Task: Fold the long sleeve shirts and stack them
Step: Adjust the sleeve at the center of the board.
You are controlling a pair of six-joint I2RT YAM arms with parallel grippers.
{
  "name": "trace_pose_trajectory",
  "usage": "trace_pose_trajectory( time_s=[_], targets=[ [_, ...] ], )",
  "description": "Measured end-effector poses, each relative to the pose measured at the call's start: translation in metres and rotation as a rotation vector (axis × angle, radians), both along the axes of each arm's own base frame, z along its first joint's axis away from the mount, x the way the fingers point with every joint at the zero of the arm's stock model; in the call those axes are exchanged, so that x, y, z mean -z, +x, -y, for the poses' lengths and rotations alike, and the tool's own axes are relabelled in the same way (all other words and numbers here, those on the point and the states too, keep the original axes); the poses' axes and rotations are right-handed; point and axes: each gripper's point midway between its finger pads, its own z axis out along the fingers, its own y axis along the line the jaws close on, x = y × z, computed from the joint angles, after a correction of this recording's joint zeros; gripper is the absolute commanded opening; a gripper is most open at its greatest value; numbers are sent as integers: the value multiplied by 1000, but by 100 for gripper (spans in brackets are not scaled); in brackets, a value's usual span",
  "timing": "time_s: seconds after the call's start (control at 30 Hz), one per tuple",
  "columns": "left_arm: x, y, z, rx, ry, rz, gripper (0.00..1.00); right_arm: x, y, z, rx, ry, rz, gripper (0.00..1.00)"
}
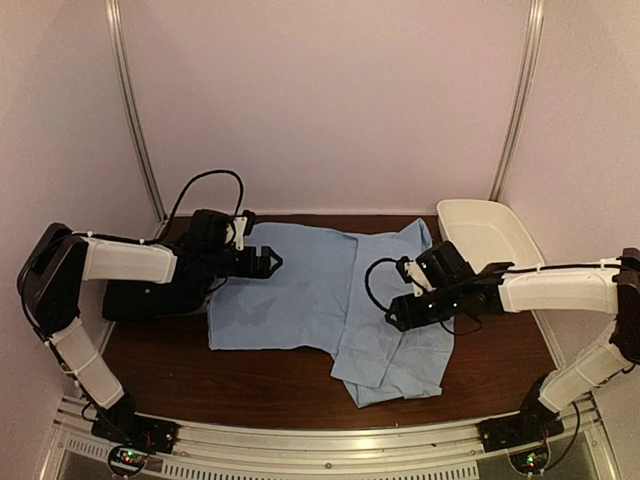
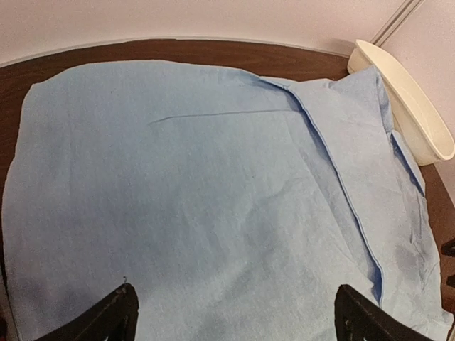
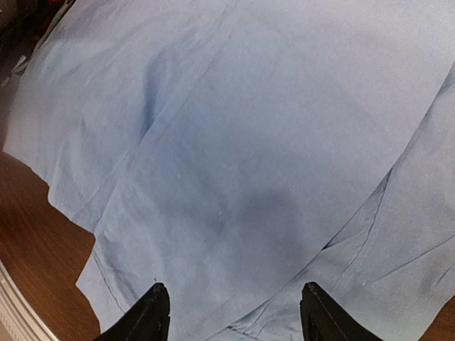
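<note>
A light blue long sleeve shirt [image 1: 300, 290] lies spread flat across the middle of the brown table [image 1: 270, 380]. One layer is folded over along a seam on its right side [image 2: 334, 163]. My left gripper [image 1: 273, 262] hovers over the shirt's upper left part. It is open and nothing lies between its fingers in the wrist view [image 2: 236, 290]. My right gripper [image 1: 394, 320] hangs over the shirt's right half, open and empty [image 3: 233, 286], with smooth blue cloth [image 3: 249, 128] below it.
A white rounded rectangular tub [image 1: 490, 235] stands at the back right corner, touching the shirt's collar end [image 2: 405, 85]. A dark heap, perhaps black cloth [image 1: 140, 300], lies under my left arm at the table's left. Bare wood shows along the front edge [image 3: 35, 234].
</note>
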Motion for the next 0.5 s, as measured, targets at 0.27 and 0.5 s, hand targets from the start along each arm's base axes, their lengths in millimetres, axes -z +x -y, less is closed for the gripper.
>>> trace_pose_trajectory(
  time_s=[0.27, 0.5],
  targets=[
    [6, -5, -2, -4, 13, -21, 98, 28, -70, -25, -26, 44, -123, 61],
    [17, -14, -6, -4, 29, -46, 98, 51, -83, -39, -27, 19, -165, 53]
  ],
)
